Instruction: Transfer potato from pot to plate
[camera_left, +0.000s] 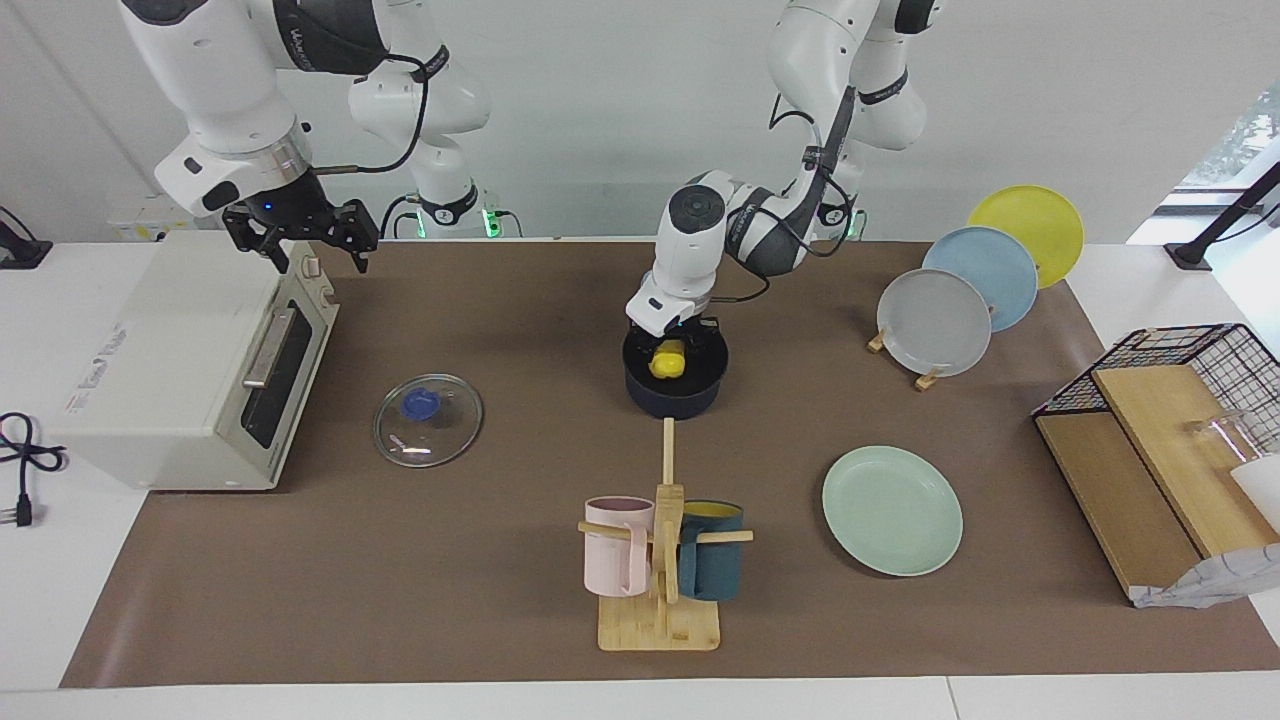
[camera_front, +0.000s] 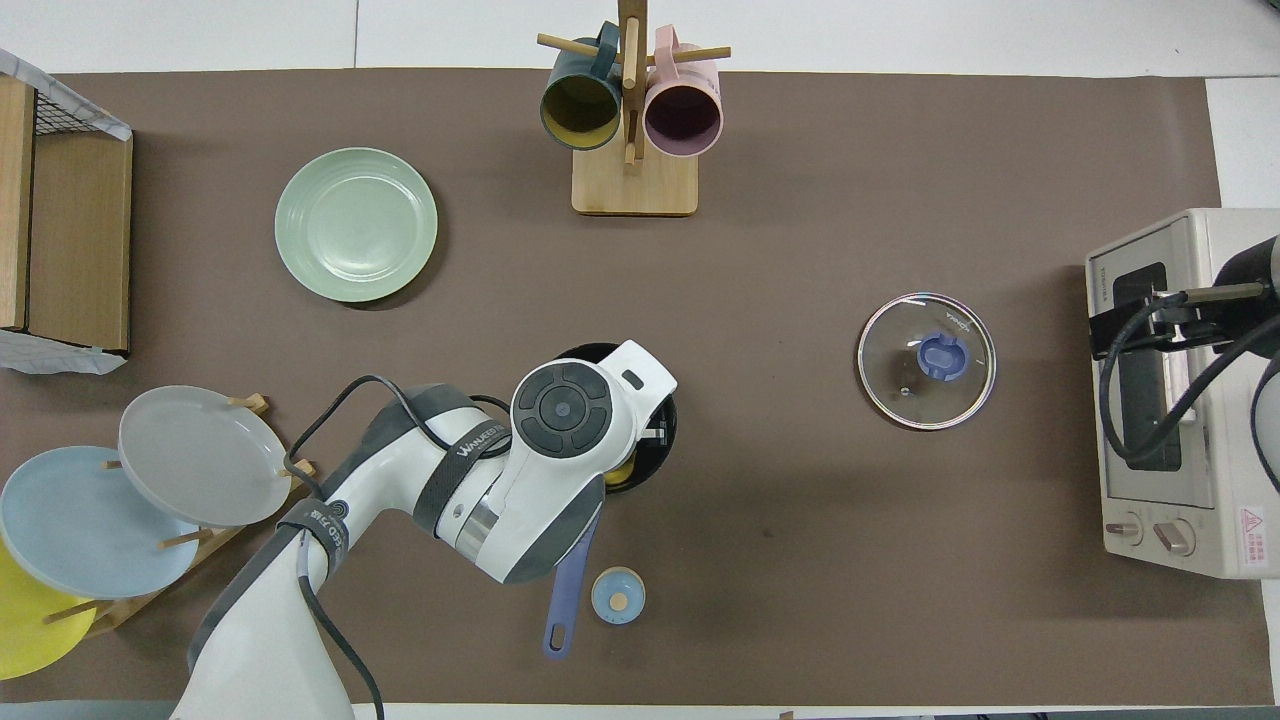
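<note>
The yellow potato lies in the dark navy pot at the middle of the table. My left gripper is down at the pot's mouth, right over the potato. In the overhead view the left arm covers most of the pot; only a sliver of the potato and the blue handle show. The mint-green plate lies bare, farther from the robots than the pot, toward the left arm's end; it also shows in the overhead view. My right gripper waits open over the toaster oven.
The glass lid lies toward the right arm's end beside the toaster oven. A mug rack stands farther from the robots than the pot. A plate rack, a wire basket and a small blue disc are also present.
</note>
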